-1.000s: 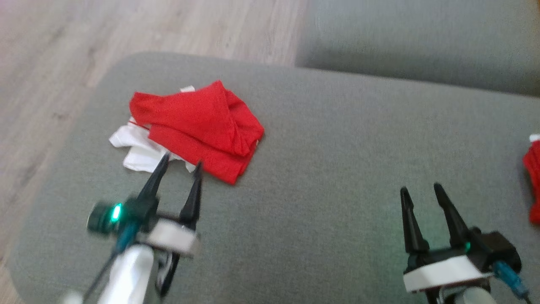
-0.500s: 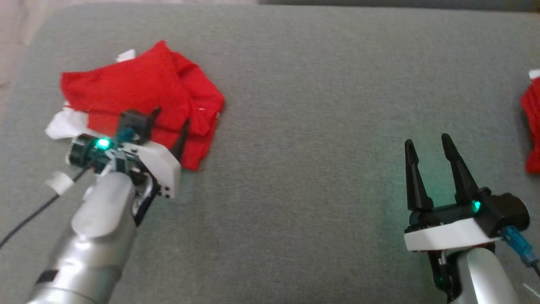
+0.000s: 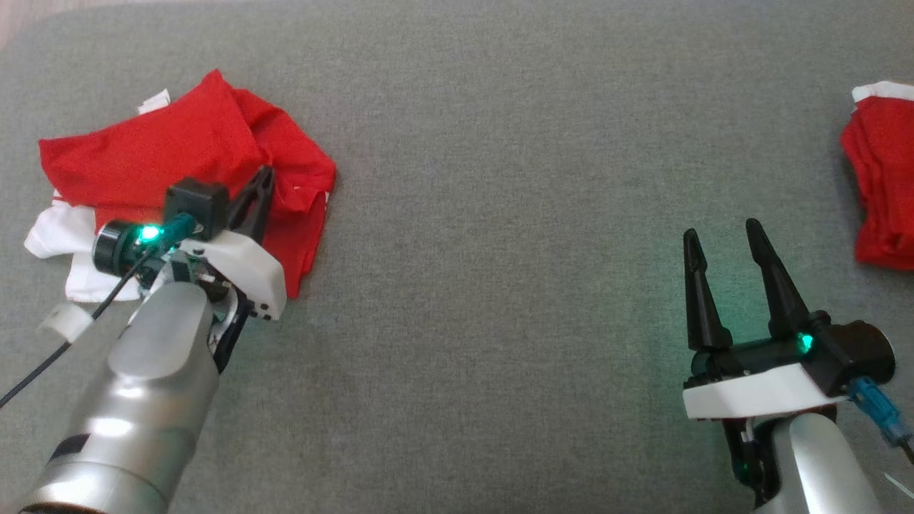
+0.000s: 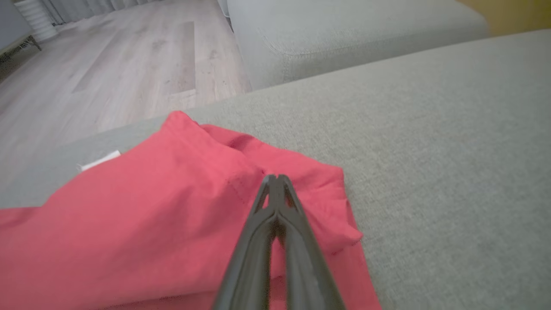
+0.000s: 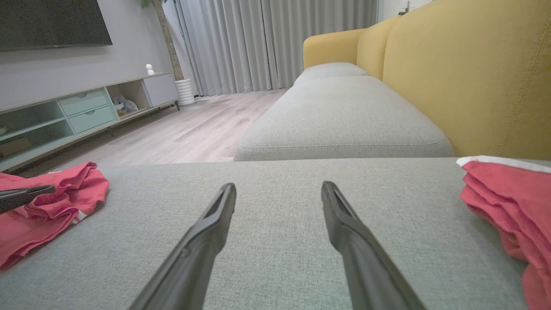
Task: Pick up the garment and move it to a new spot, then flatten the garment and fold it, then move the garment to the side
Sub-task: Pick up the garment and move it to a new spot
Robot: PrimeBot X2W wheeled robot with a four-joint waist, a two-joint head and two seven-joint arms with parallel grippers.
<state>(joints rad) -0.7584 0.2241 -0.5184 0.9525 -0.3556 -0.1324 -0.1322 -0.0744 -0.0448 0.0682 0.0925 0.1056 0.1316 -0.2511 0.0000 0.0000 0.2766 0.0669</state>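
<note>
At ten o'clock in the head view, our left gripper (image 3: 263,187) has its two dark fingers pressed together tip to tip, with no gap between them in the left wrist view. The tips sit in a raised fold near the four o'clock edge of the red garment (image 3: 164,153). We judge that a pinch of that fold is caught between them, though the cloth inside the grip is too thin to make out. Our right gripper (image 3: 720,230), at four o'clock in the head view, stands wide open and holds nothing, over bare cushion well apart from the garment.

The red garment lies crumpled on the grey seat cushion (image 3: 514,214), near its nine o'clock end, and is not lifted. White cloth (image 3: 53,239) shows from under it at eight o'clock; we cannot tell whether it belongs to the same piece. A second red garment (image 3: 882,193), with a white edge, rests at three o'clock at the border of the view and looks neatly stacked.

As we read it, we are at the very start: the grasp seems made, but the lift is not yet done. Carrying the garment to a new spot, flattening it, folding it and moving it aside are all left.
</note>
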